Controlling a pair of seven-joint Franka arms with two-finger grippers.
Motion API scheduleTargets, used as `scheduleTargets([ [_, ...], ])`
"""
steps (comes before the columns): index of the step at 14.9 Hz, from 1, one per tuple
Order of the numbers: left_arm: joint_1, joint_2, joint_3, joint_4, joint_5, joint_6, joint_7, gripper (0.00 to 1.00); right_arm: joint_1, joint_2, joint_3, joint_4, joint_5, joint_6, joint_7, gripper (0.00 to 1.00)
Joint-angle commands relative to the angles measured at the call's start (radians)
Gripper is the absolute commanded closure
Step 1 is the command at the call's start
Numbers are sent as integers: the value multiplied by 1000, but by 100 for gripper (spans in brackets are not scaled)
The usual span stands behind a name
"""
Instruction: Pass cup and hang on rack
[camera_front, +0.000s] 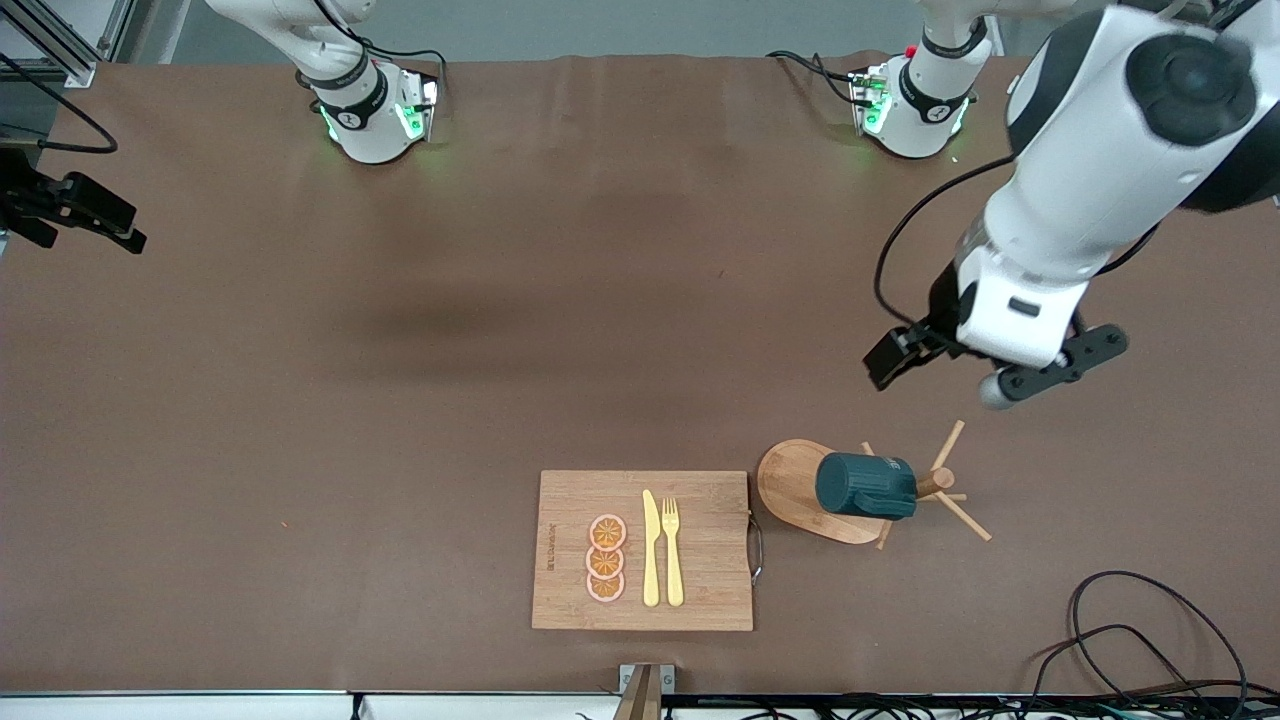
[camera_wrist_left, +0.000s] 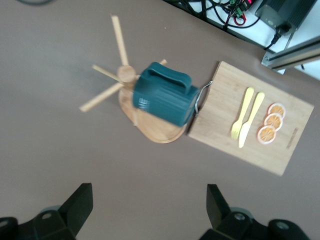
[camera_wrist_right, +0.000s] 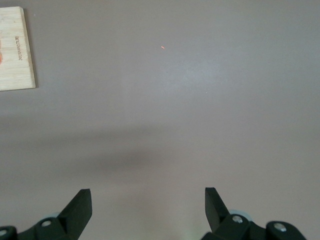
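we see a brown table (camera_front: 400, 400). a cutting board (camera_front: 700, 600) lies just beside the rack (camera_front: 790, 485). the cup (camera_front: 865, 485) hangs on a rack peg. our left gripper (camera_front: 990, 362) hovers over bare table near the rack, fingers spread, empty. our right gripper (camera_wrist_right: 147, 210) waits, spread.

Robot lab: bench-mounted arms, aluminium framing (camera_front: 60, 40), cables (camera_front: 1130, 640)
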Motion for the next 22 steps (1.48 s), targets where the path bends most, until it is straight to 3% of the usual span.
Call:
scheduleTargets([
  [1, 48, -71, 5, -17, 17, -63, 164, 0, 3, -11, 2, 8, -6, -14, 5, 0],
  [3, 114, -98, -6, -17, 12, -99, 321, 0, 3, -11, 0, 10, -6, -14, 5, 0],
  [6, 117, -149, 17, -24, 6, -135, 502, 0, 3, -11, 0, 10, -6, -7, 8, 0],
  [9, 91, -198, 84, -29, -8, -220, 582, 0, 8, -8, 0, 10, -6, -4, 13, 0],
  [12, 90, -279, 141, -98, -47, -262, 671, 0, 12, -8, 0, 13, -5, -4, 10, 0],
  [15, 47, -350, 201, -184, -52, -273, 688, 0, 12, -8, 0, 14, -5, -6, 11, 0],
  [18, 45, -405, 200, -271, -52, -270, 691, 0, 14, -8, 2, 14, -5, -7, 11, 0],
  [22, 48, -417, 204, -288, -100, -253, 685, 0, 11, -8, 0, 14, -8, -6, 10, 0],
])
